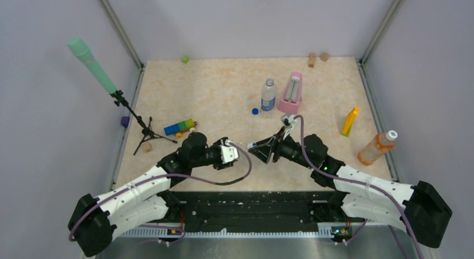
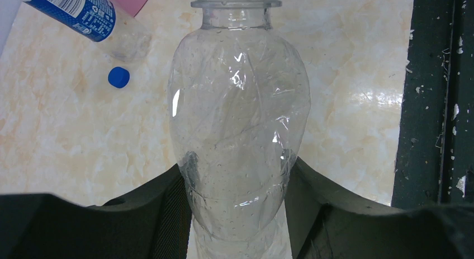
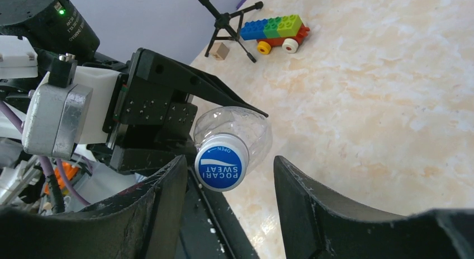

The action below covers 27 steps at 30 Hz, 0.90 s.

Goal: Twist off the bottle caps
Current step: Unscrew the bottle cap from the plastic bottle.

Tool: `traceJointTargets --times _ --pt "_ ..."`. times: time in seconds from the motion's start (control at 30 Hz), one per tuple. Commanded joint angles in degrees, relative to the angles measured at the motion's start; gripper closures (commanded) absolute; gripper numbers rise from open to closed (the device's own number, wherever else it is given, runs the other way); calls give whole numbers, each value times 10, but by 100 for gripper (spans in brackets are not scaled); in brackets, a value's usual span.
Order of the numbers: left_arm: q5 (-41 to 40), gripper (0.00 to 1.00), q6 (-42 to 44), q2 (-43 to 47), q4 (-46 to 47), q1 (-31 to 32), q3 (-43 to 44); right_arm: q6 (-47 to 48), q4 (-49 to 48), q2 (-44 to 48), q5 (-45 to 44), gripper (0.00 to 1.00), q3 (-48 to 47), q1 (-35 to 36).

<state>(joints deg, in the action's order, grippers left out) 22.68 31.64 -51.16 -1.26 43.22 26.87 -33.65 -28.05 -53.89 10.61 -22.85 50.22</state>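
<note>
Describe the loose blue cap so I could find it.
Start at the pink metronome; a short blue-labelled bottle stands just left of it. The dark blue cap lies on the tabletop left of that bottle, the only cap off its bottle.

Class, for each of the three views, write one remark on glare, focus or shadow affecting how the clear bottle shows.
Left wrist: white glints streak the clear bottle, and the table shines beside it. Top external: soft, even light, faint shadows; the bottle is barely distinguishable. Right wrist: the cap is sharp, its print legible; the near fingers show dark, with little detail.
</note>
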Motion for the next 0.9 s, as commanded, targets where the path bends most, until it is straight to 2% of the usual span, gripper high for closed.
traceJointTargets --times 0.0,0.17,0.23,0.37,0.5,0.57,0.7,0.83,0.87 --pt "12 100 8 1 30 1 17 -30 -4 17 -6 47 4 1" --pt "13 100 12 -6 26 1 24 -32 -12 14 4 62 3 2" --pt "21 100 15 -10 26 1 26 -27 -10 9 1 61 -1 1" --pt "29 100 17 -13 27 1 27 -24 -18 3 -4 52 -6 -1" --pt "28 100 18 -12 27 1 25 -35 -21 1 -8 54 -9 -3" --pt "27 100 17 -11 27 1 24 -37 -25 -1 -1 59 -6 -4" --pt "31 100 16 -9 28 1 22 -20 -30 -5 11 87 -2 -4" --pt "36 100 13 -2 27 1 23 63 -18 -13 72 100 -3 -5" --pt "38 100 12 0 28 1 21 99 -14 -14 87 100 -4 -4"
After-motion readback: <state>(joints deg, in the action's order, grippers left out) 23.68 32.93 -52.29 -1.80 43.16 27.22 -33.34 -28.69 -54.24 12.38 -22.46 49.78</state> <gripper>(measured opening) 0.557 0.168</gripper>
